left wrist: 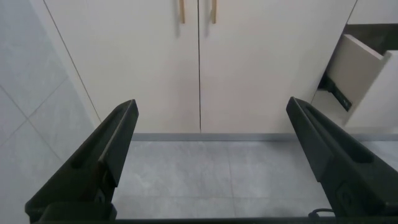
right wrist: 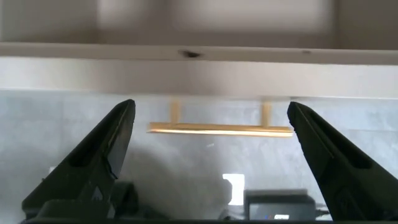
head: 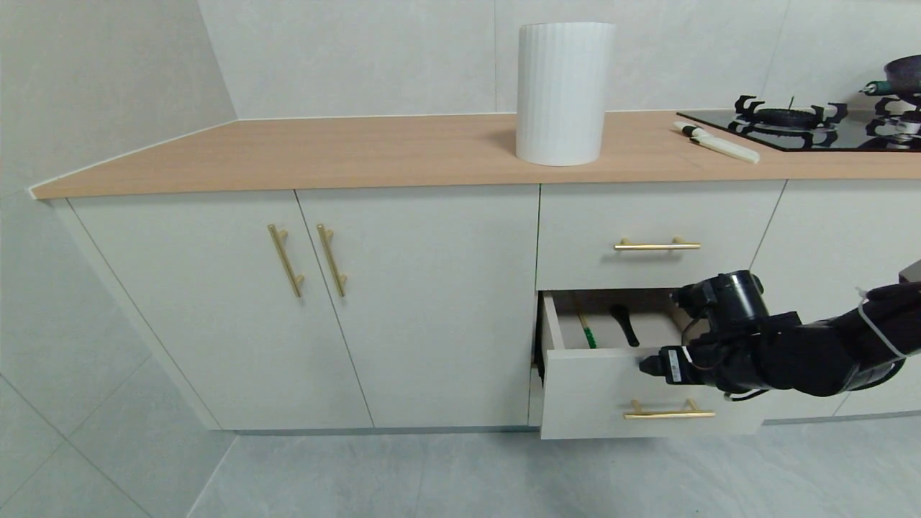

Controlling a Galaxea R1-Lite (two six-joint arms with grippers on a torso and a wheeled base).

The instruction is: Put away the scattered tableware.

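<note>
Reference: the open drawer [head: 590,388], the middle of three drawers in the cabinet run.

1. Drawer contents: two utensils, lying side by side and apart. One has a green handle [head: 587,331]; one is black [head: 624,325], on the side nearer the hob.
2. Drawer front: one gold handle [head: 669,413], horizontal.
3. Right gripper [head: 651,365]: in front of the drawer front, just above the handle. In the right wrist view its fingers [right wrist: 112,143] stand wide apart with nothing between them; the handle shows beyond the gap.
4. Left gripper [left wrist: 211,109]: low over the floor, facing the doors beside the drawer. Fingers spread apart, holding nothing.
5. Directly above the drawer: one closed drawer [head: 647,212] with one gold handle [head: 657,246].
6. Beside the drawer: two closed doors [head: 216,309], with two gold handles side by side at their meeting edges.
7. On the counter [head: 360,151] above the drawer: one white ribbed canister [head: 561,93], upright; one white utensil [head: 716,142], lying flat between the canister and the hob [head: 806,133], close to the hob's edge.
8. On the hob: two burner grates in view; one pan [head: 903,75] on the farther one.
</note>
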